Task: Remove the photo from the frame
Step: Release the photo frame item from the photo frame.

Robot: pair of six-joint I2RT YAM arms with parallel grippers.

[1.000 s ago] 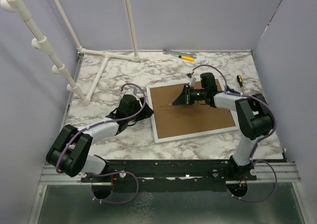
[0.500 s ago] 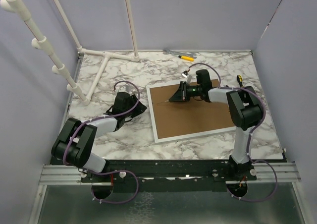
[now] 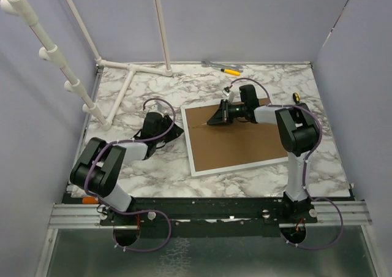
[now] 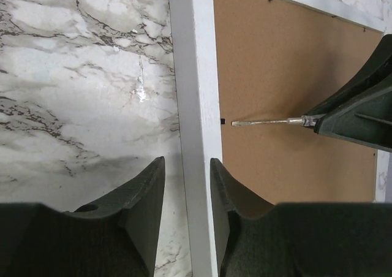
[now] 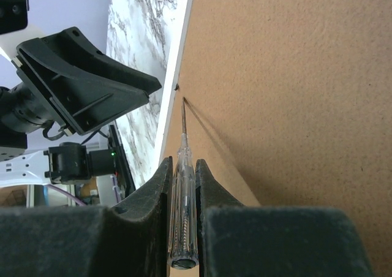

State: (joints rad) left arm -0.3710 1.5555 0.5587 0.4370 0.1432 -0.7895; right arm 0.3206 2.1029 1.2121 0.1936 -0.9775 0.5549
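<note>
Seen from above, the frame (image 3: 188, 142) is laid back-up with backing board (image 3: 245, 143) fitted and the photo hidden, judged inside; at the left wrist, the left gripper (image 4: 187, 162) is found part-open, empty, over the frame's edge; at the right wrist, the right gripper (image 5: 182, 162) is clamped on a screwdriver (image 5: 184, 240) aimed at a tab (image 5: 177, 87).

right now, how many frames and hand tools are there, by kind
frame: 1
screwdrivers: 3 (clear-handled one in the right gripper, yellow-handled one, black-and-yellow one)
grey metal tool, kind unclear: 1
orange-handled tool, kind unclear: 1
total: at least 6
</note>
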